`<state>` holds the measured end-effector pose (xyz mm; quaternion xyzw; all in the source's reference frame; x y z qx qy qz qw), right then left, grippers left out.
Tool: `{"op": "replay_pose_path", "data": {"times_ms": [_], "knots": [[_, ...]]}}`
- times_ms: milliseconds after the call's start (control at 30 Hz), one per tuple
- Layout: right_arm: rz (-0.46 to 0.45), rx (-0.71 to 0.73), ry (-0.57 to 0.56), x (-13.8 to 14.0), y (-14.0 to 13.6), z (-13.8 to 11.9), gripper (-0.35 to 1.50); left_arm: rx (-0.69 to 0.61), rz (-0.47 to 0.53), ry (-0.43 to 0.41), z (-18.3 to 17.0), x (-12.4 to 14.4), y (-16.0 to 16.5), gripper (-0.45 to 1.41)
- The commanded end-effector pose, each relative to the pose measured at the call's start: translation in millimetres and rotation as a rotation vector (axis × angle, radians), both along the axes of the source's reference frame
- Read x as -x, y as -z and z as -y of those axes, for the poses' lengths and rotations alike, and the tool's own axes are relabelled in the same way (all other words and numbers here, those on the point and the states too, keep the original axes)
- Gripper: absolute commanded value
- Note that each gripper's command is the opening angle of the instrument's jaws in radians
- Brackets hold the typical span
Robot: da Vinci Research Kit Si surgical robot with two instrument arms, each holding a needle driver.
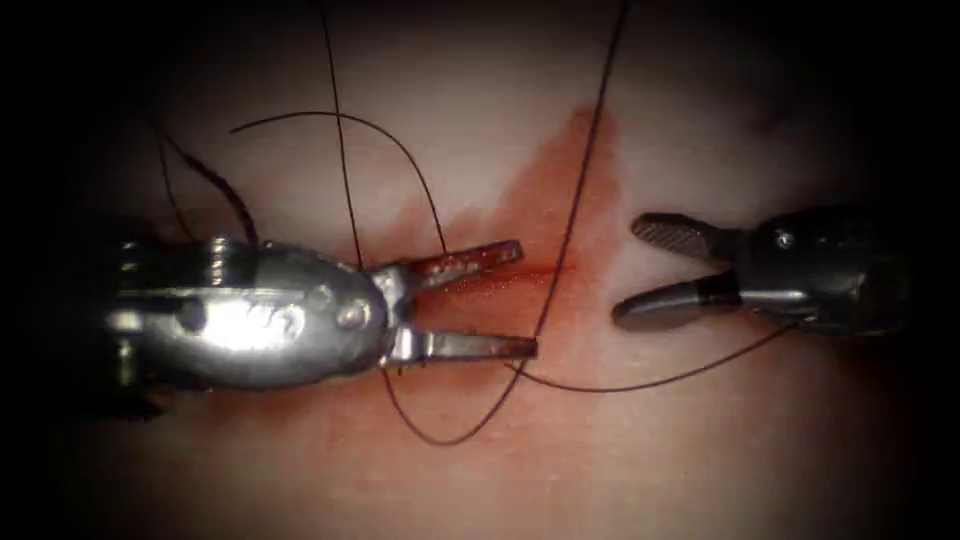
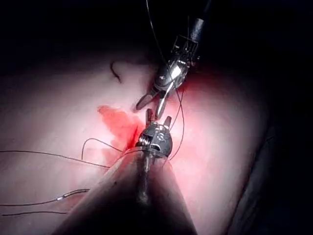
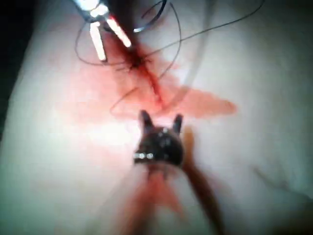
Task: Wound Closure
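- Pale tissue (image 1: pixel 700 90) with red fluid (image 1: pixel 560 180) around the cut (image 1: pixel 520 272).
- Left tool (image 1: pixel 525 300): jaws apart, empty, over the cut.
- Right tool (image 1: pixel 630 270): jaws apart, empty, right of the cut.
- Thread (image 1: pixel 570 220) loops across the cut; I cannot make out the needle.

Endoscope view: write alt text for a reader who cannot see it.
Two needle drivers face each other over the cut in the tissue, both with jaws open and holding nothing: the left tool over the cut, the right tool to its right. Dark thread loops across the tissue and the red fluid around the cut.
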<state>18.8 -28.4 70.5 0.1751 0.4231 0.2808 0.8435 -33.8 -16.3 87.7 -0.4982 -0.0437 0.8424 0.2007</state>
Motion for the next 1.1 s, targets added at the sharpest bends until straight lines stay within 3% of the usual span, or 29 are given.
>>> {"op": "replay_pose_path", "data": {"times_ms": [33, 400, 467, 567, 1100], "knots": [[-0.002, -0.001, 0.001, -0.3, -0.6, 0.7, 1.21, -0.003, 0.02, -0.004, -0.1, 1.4, -0.1, 0.39], [0.062, 0.015, 0.022, 0.9, -1.2, 1.1, 1.19, -0.108, 0.131, -0.009, 1.2, 8.6, 2.4, 0.52], [0.065, 0.017, 0.023, 0.9, -1.4, 1.2, 1.19, -0.132, 0.134, 0.002, 1.0, 10.4, 2.6, 0.66], [0.066, 0.017, 0.022, 0.8, -1.4, 1.3, 1.19, -0.151, 0.126, 0.038, 0.1, 10.8, 2.5, 0.78], [0.063, 0.015, 0.032, -0.8, -1.7, 2.3, 1.19, -0.146, 0.119, 0.07, -1.0, 12.5, 2.5, 0.74]]}}
